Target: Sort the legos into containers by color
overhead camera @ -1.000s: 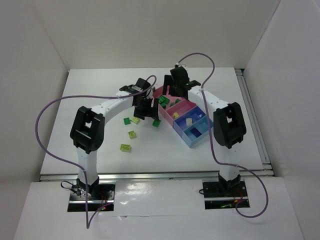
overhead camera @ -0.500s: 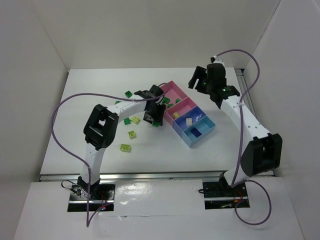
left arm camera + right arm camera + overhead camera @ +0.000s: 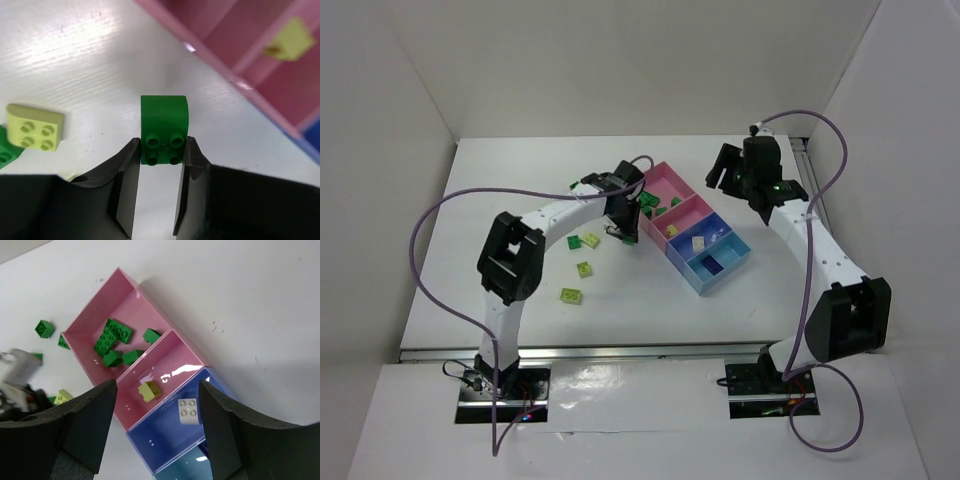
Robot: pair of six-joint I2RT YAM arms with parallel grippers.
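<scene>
While the bins [image 3: 127, 302] hold several sorted legos [image 3: 112, 337], lime bricks [image 3: 572, 295] lie loose — left gripper [image 3: 161, 147] clamps a green brick [image 3: 163, 120]; right gripper [image 3: 157, 385] gapes empty.

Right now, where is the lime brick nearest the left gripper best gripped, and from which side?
Take the lime brick by two opposite side walls, coming straight down from above. It lies flat, studs up, so only its walls offer parallel faces. A green neighbour sits close at one side; probably pinch across the other pair.
</scene>
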